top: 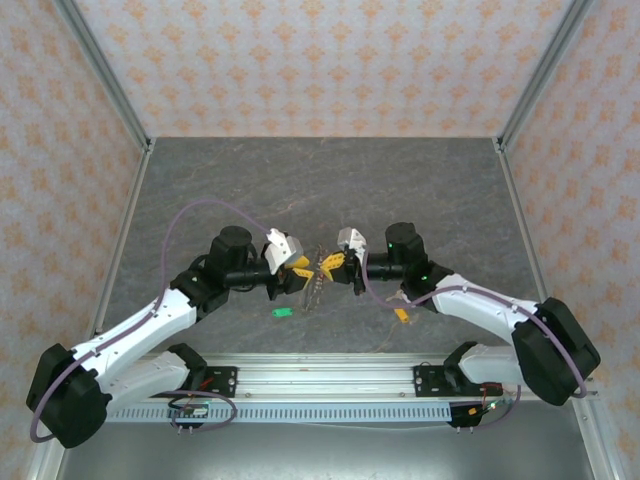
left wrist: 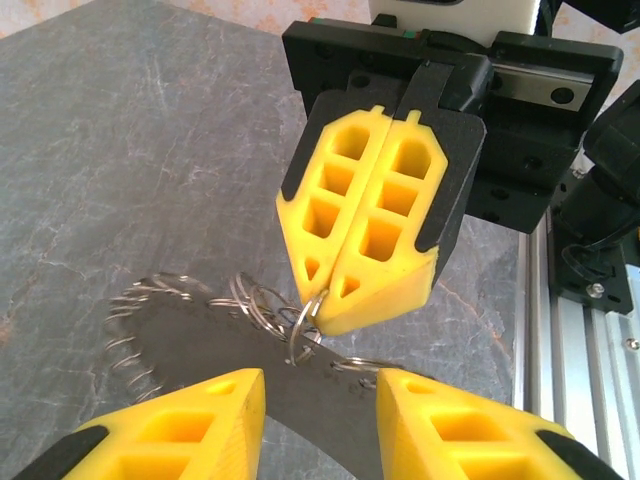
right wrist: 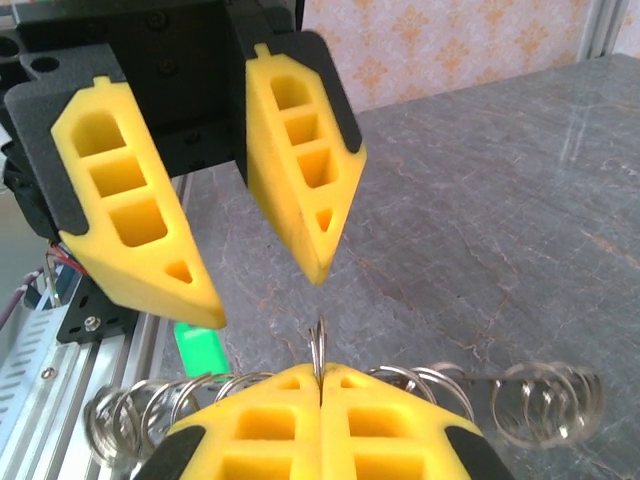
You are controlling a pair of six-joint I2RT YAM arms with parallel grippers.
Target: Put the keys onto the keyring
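Note:
The keyring [left wrist: 200,300], a wiry chain of thin metal rings, hangs well above the grey table between my two grippers. My right gripper [right wrist: 321,372] is shut on one ring of it, which stands up between its fingertips. In the left wrist view the right gripper [left wrist: 325,305] points down with that ring pinched at its tip. My left gripper [left wrist: 320,385] is open, its yellow fingers either side of the keyring without touching it. From the right wrist the left gripper [right wrist: 262,295] hangs open above the ring. A green key [top: 282,312] lies on the table near the front.
A small yellow-orange key [top: 402,316] lies by the right arm. The aluminium rail [top: 330,380] runs along the table's near edge, and patterned walls close the other three sides. The green key [right wrist: 200,350] lies some way back from the rail, below the left gripper.

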